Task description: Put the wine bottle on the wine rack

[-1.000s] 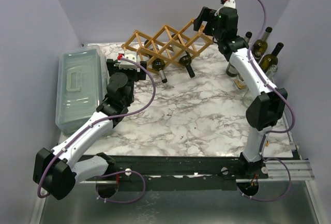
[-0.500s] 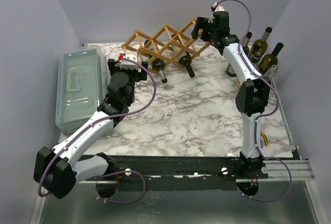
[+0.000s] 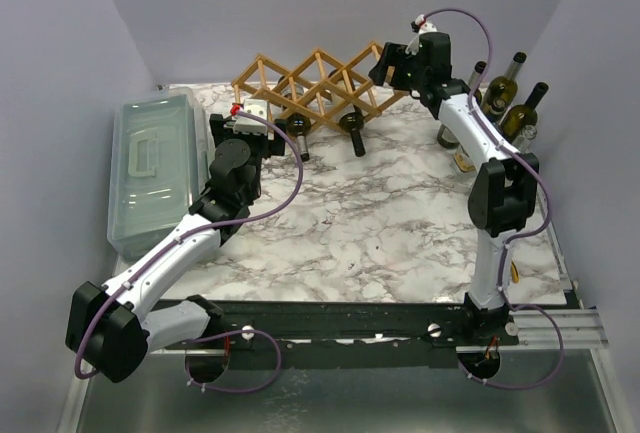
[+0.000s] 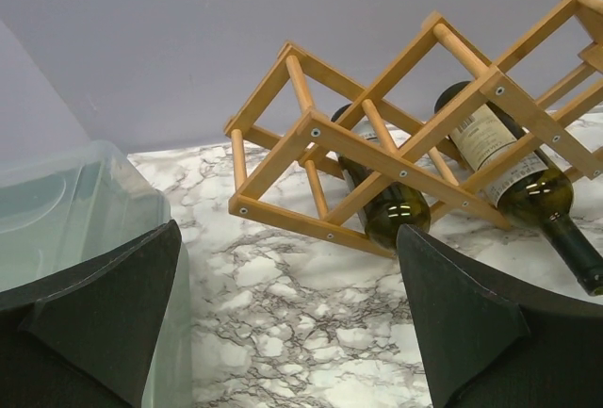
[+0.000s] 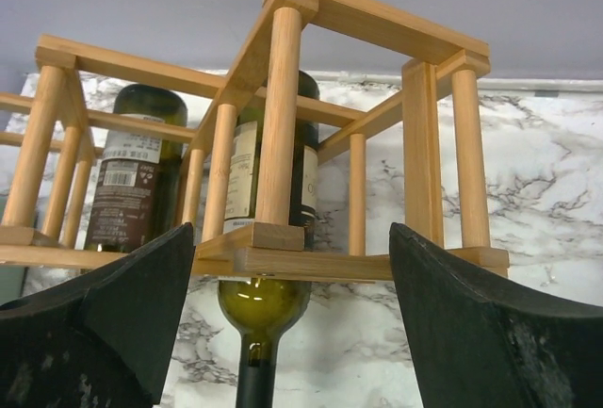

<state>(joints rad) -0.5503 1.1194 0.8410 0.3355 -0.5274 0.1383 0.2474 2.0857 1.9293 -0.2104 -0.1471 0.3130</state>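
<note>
The right pincer stands at the right end of the wine rack with its fingers spread. The rack's end frame is directly ahead and between them, and it cannot be told whether either finger touches the wood. The left pincer hovers spread wide and holds nothing; the rack's left end is just ahead of it and a lidded plastic box is close on its left. Neither pincer holds a bottle. Judgement: the step in hand concerns the rack itself, probably steadying or squaring it, not carrying a bottle. The next move would call for the right pincer to back clear of the frame and turn to the upright bottles standing near on its right. It would then take one by the body, lay it level and feed it into a vacant cell without knocking the lattice. Count: one rack; two racked bottles lying side by side in adjoining cells; at least three upright bottles on the counter, any others hidden by the right arm; one box.
</note>
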